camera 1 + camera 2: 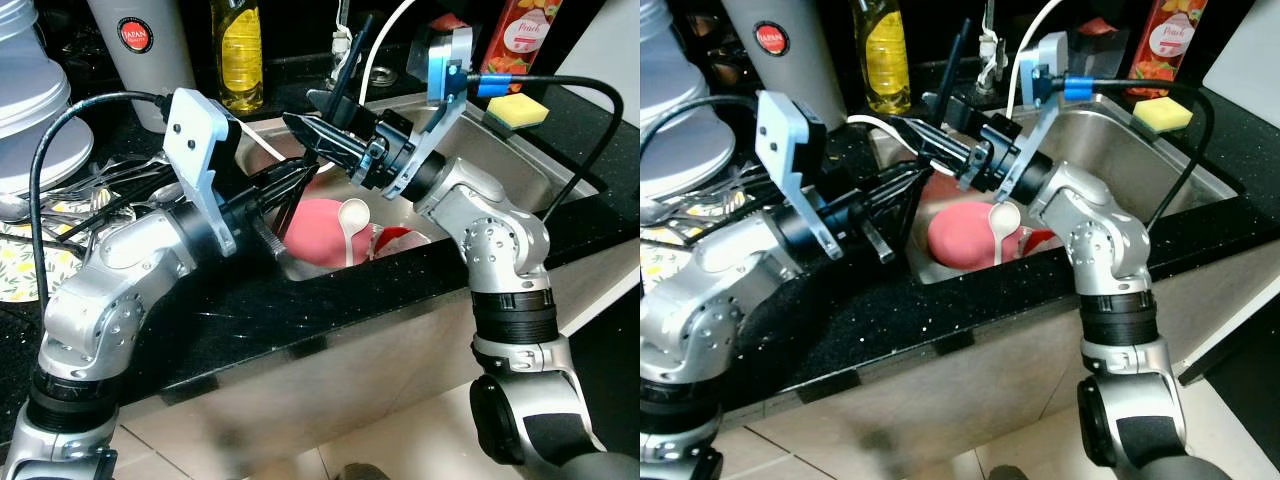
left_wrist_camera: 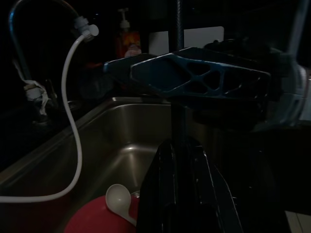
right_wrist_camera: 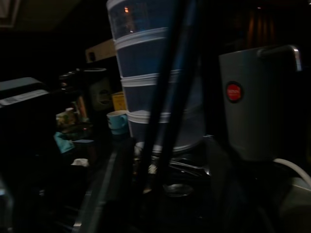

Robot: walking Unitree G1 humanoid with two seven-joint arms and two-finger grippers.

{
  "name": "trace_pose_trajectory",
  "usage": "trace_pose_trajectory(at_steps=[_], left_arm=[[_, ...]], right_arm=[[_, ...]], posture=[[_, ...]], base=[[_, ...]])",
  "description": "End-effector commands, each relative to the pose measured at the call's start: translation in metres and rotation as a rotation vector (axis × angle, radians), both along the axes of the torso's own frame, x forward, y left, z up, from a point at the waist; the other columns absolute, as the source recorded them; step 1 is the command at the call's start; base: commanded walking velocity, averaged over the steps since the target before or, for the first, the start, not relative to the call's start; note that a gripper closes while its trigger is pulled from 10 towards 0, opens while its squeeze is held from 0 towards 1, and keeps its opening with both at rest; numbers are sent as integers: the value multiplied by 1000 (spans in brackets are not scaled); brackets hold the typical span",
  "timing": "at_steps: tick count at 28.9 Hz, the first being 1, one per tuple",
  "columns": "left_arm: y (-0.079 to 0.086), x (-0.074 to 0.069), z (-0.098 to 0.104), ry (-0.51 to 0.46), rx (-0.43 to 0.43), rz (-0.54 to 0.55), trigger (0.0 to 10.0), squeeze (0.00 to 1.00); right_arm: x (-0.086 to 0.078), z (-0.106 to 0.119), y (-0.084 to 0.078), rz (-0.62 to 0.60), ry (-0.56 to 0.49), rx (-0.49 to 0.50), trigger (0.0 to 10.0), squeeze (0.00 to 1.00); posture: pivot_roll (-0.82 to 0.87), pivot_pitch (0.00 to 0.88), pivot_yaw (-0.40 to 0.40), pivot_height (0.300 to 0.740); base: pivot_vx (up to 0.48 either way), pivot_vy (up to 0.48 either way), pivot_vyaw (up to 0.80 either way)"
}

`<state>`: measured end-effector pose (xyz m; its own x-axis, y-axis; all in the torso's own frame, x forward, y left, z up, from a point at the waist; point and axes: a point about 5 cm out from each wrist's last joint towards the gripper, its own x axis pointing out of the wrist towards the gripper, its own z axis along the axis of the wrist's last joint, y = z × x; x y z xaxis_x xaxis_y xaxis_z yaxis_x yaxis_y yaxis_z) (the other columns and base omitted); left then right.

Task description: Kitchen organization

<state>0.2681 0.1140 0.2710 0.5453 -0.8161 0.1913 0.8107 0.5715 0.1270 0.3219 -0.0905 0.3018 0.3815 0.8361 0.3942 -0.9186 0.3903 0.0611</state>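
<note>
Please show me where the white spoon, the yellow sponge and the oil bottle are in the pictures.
white spoon (image 1: 353, 212), left eye view, on its round bowl, over the pink dish.
yellow sponge (image 1: 517, 110), left eye view, on its top face.
oil bottle (image 1: 239, 55), left eye view, on its yellow body.

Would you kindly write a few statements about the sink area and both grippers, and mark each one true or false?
1. A white spoon lies on the pink bowl in the sink. True.
2. The yellow sponge floats inside the sink basin. False: it sits on the sink's rim, at the corner by the black counter.
3. The right gripper holds a dark stick-like utensil above the sink. True.
4. The left gripper is over the floor. False: it reaches over the sink's near edge, toward the pink bowl.
5. A bottle of yellow liquid stands on the counter behind the sink. True.
</note>
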Motion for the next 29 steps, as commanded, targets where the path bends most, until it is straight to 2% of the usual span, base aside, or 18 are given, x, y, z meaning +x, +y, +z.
trace_pose_trajectory(at_steps=[1, 8, 13, 16, 17, 19, 22, 23, 25, 27, 29], left_arm=[[-2, -1, 0, 6, -7, -9, 10000, 0], [-1, 0, 0, -13, -1, 23, 10000, 0], [-5, 1, -5, -41, 61, 58, 10000, 0], [-7, 2, -6, -47, 63, 83, 10000, 0], [-5, 9, -7, -27, 42, 143, 10000, 1000], [-1, 16, -6, -1, -1, 204, 10000, 1000], [3, 16, -2, 9, -50, 209, 10000, 1000], [7, 13, 3, 13, -101, 189, 10000, 0], [10, 10, 6, 14, -134, 174, 10000, 0], [17, 7, 9, 4, -166, 192, 10000, 0], [17, 7, 9, 4, -166, 192, 10000, 0]], right_arm=[[-2, 3, -1, 5, 0, 14, 0, 0], [-2, 3, -2, 15, 23, 35, 0, 0], [-4, 3, -3, 29, 24, 45, 0, 0], [-3, 2, -2, 12, 17, 32, 0, 0], [-2, 1, -1, -12, 13, 9, 10000, 0], [-2, 0, 0, -24, 14, 5, 10000, 0], [0, 0, -1, -36, 17, 9, 10000, 0], [2, 1, -2, -55, 17, 11, 10000, 0], [3, 1, -3, -69, 18, 12, 10000, 0], [13, 1, -8, -158, 29, 16, 10000, 0], [13, 1, -8, -158, 29, 16, 10000, 0]], posture=[[-41, 19, -18, 740], [-40, 20, -19, 740], [-40, 20, -17, 740], [-40, 21, -15, 740], [-40, 21, -14, 740], [-38, 22, -14, 740], [-39, 22, -14, 740], [-38, 21, -13, 740], [-38, 21, -13, 740], [-36, 19, -14, 740], [-36, 19, -14, 740]], base=[[0, 0, 0], [0, 0, 0], [0, 0, 0], [0, 0, 0], [0, 0, 0], [0, 0, 0], [0, 0, 0], [0, 0, 0], [0, 0, 0], [0, 0, 0], [0, 0, 0]])
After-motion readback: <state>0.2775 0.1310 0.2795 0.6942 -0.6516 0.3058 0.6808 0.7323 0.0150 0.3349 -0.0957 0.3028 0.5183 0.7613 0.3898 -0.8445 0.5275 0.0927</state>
